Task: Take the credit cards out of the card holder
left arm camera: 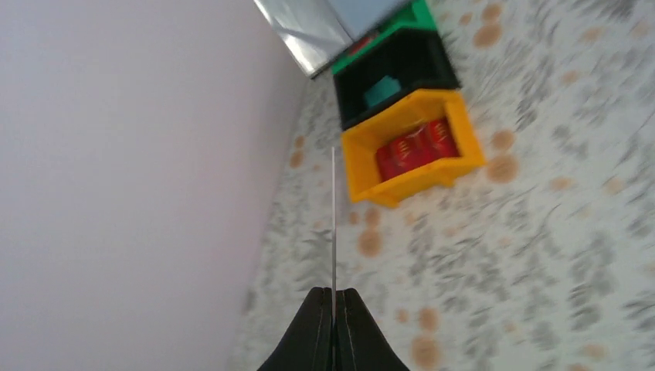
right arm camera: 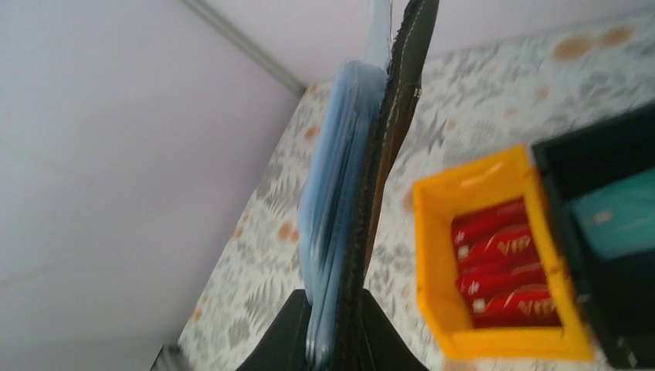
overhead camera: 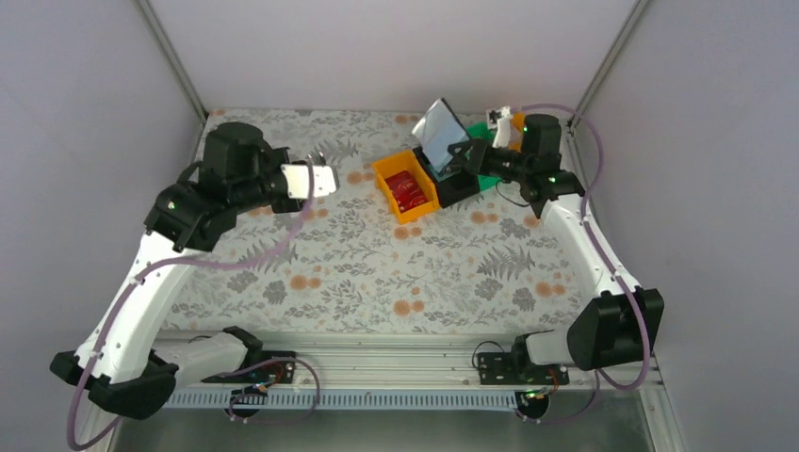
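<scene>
- Left jaws are pinching one card by its edge, holding it in the air over the table's left side, well apart from the holder.
- Right jaws are clamping the black holder, raised and tilted above a black bin.
- Pale blue cards are sitting against its inner face.
- An orange bin holding red packets is standing just beside the black one.

Bright even light, faint soft shadows, both wrist views blurred

Both arms extended forward; left gripper closed, right gripper clamped.
</scene>
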`<action>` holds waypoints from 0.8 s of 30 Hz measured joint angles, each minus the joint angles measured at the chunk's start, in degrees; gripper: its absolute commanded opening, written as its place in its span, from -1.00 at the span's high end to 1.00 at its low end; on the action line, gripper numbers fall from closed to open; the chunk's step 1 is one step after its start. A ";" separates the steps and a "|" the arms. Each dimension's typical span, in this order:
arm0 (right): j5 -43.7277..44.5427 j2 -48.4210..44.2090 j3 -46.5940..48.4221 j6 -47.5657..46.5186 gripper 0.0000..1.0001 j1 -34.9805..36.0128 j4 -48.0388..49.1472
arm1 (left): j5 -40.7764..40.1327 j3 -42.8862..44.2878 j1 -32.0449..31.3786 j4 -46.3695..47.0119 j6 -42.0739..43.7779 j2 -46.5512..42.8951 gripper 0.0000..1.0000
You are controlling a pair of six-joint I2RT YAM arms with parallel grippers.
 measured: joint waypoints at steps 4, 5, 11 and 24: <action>5.14 2.29 4.92 2.40 0.92 -0.39 3.06 | -6.29 -10.34 -5.20 12.28 19.34 -4.98 0.95; 6.23 3.52 7.04 2.71 0.92 -0.42 3.23 | -5.99 -14.53 -5.81 15.91 24.59 -7.39 0.95; 13.22 8.17 15.08 0.52 0.92 -0.42 3.26 | -1.77 -30.12 -6.67 35.30 44.17 -14.45 0.95; 23.30 8.07 14.75 -1.29 0.92 -1.66 -1.88 | -1.55 -30.88 -9.70 56.70 40.79 6.58 0.95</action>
